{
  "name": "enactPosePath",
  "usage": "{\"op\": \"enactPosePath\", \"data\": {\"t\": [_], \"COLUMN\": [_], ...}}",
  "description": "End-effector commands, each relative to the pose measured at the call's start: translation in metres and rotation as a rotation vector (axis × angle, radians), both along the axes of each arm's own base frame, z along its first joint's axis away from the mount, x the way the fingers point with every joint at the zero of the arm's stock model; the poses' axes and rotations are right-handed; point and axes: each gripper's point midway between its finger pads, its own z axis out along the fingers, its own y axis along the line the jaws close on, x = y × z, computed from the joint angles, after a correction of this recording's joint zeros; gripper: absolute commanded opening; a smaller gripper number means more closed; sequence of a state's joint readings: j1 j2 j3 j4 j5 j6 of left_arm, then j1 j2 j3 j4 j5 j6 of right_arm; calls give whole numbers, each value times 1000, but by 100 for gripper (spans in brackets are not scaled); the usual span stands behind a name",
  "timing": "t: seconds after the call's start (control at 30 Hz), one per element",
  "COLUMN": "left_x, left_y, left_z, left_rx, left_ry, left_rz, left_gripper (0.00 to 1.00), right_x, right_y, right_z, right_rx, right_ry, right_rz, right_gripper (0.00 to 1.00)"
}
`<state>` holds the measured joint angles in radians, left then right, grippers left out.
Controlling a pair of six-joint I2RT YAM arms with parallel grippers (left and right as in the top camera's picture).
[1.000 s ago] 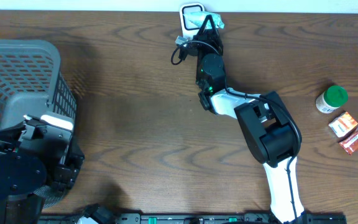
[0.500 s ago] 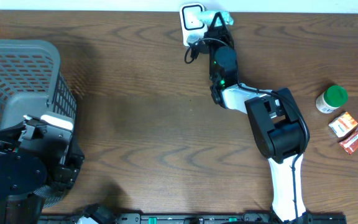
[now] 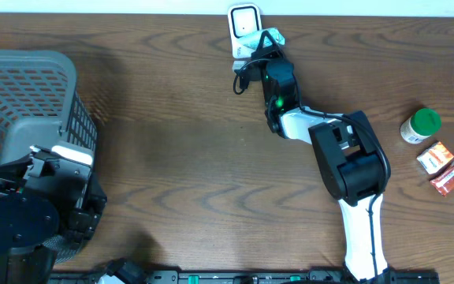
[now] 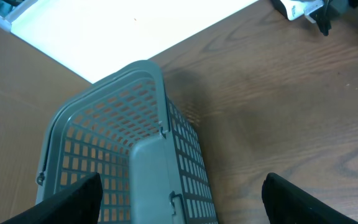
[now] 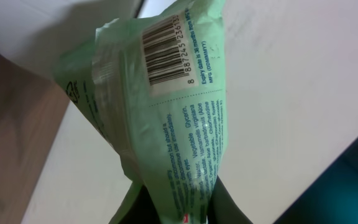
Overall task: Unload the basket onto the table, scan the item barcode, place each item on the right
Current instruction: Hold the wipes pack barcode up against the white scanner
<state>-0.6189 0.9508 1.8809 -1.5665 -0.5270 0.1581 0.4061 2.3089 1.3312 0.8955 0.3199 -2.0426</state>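
Your right pincer [image 5: 176,208] was clenched on the green packet [image 5: 166,124], holding it just beside the white scanner [image 3: 244,22] at the surface's far edge, barcode [image 5: 163,53] showing. Your left pincer [image 4: 185,199] hung released above the grey basket [image 4: 148,68].

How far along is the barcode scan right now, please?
Done: the right gripper is shut on the green packet. In hand: the packet is held beside the white scanner, barcode showing in the wrist view; whether it has registered cannot be told. Left: the green-capped bottle and orange packets wait on the right.
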Motion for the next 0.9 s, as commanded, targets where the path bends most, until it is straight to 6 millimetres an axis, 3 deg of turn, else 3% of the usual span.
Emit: {"op": "enactPosePath", "data": {"t": [0.0,0.1,0.17,0.23,0.33,0.4,0.47,0.63,0.87], "left_x": [-1,-1,-1,-1,-1,-1,-1,-1,-1], "left_y": [2,2,2,2,2,2,2,2,2], "left_z": [1,1,1,1,1,1,1,1,1], "left_rx": [3,3,3,3,3,3,3,3,3], "left_ry": [-8,-8,-8,-8,-8,-8,-8,-8,-8], "left_rz": [6,6,5,6,5,5,6,6,5], "left_gripper": [82,82,83,82,82,82,82,82,82], "right_x": [2,0,0,2,9,13,17,27,39], "right_y": [15,19,21,24,29,28,25,15,10], "right_z": [-21,-35,-33,-18,21,33,40,33,61], "right_rx": [-106,-114,-112,-90,-44,-35,-37,-99,-10], "right_ry": [13,34,27,-25,-130,-148,-143,-26,-71], "right_rz": [48,62,62,63,53,25,-15,-103,-116], "right_gripper": [1,1,1,1,1,1,1,1,1]}}
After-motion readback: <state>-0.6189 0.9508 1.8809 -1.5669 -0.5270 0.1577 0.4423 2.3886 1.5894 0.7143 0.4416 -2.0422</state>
